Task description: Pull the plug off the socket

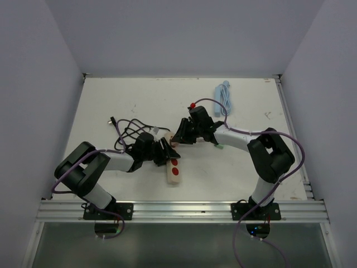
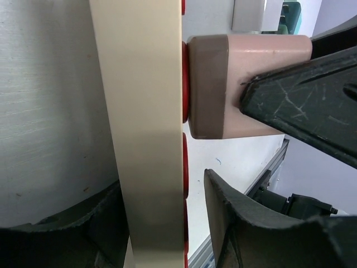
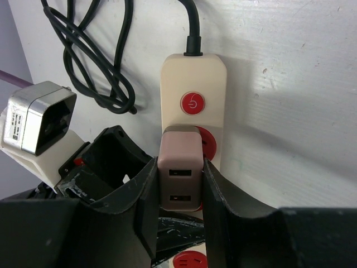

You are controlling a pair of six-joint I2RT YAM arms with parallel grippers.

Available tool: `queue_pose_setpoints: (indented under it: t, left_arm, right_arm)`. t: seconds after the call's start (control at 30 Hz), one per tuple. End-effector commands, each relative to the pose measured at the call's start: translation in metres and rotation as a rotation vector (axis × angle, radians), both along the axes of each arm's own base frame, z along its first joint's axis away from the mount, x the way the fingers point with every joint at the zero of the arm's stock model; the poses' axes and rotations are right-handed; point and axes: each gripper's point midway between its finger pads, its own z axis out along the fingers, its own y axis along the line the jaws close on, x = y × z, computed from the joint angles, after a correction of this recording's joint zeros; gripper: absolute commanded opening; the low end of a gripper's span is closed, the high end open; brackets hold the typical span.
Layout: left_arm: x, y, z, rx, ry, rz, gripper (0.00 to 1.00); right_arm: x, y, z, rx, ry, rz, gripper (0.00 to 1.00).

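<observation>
The right gripper (image 3: 179,181) is clenched on the flat sides of the dusty-pink rigid plastic charger plug (image 3: 178,151), seated in the cream plastic power strip (image 3: 192,78); the left gripper (image 2: 159,223) straddles that strip, jaws apart. The plug looks light, stiff, smooth: likely to slip unless squeezed firmly on those sides

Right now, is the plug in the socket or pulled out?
In. The pink plug sits flush against the power strip, no prongs showing; the right gripper is clamped on its sides.
</observation>
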Motion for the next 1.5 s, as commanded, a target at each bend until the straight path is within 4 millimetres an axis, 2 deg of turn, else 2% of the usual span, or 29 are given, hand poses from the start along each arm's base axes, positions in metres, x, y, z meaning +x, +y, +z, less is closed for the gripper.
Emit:
queue_pose_setpoints:
  t: [0.0, 0.13, 0.23, 0.27, 0.33, 0.37, 0.43, 1.1, 1.33, 1.47]
  left_arm:
    - [-0.031, 0.041, -0.063, 0.25, 0.15, 0.025, 0.56]
    - [-0.034, 0.043, -0.068, 0.259, 0.166, 0.026, 0.47]
    - [-0.036, 0.046, -0.069, 0.265, 0.172, 0.031, 0.32]
    - [-0.036, 0.047, -0.07, 0.269, 0.174, 0.035, 0.24]
    - [-0.038, 0.049, -0.071, 0.282, 0.182, 0.037, 0.15]
    - [-0.038, 0.051, -0.072, 0.288, 0.183, 0.042, 0.07]
    - [-0.042, 0.054, -0.075, 0.299, 0.201, 0.046, 0.0]
    - [-0.075, 0.091, -0.101, 0.373, 0.41, 0.201, 0.0]
    - [-0.075, 0.095, -0.103, 0.378, 0.429, 0.238, 0.0]
    - [-0.076, 0.098, -0.104, 0.391, 0.433, 0.257, 0.0]
  right_arm:
    - [-0.015, 0.014, 0.031, 0.091, 0.002, 0.035, 0.0]
    - [-0.016, 0.017, 0.034, 0.104, 0.001, 0.034, 0.0]
    - [-0.017, 0.017, 0.034, 0.103, 0.004, 0.035, 0.0]
    - [-0.017, 0.016, 0.034, 0.101, 0.003, 0.035, 0.0]
    - [-0.018, 0.015, 0.034, 0.098, 0.003, 0.038, 0.0]
    - [-0.018, 0.015, 0.035, 0.097, -0.002, 0.041, 0.0]
    - [-0.019, 0.013, 0.036, 0.09, -0.002, 0.042, 0.0]
    - [-0.01, -0.011, 0.07, 0.127, -0.092, -0.001, 0.0]
    - [-0.016, -0.017, 0.072, 0.148, -0.101, -0.033, 0.0]
    - [-0.013, -0.025, 0.081, 0.148, -0.122, -0.072, 0.0]
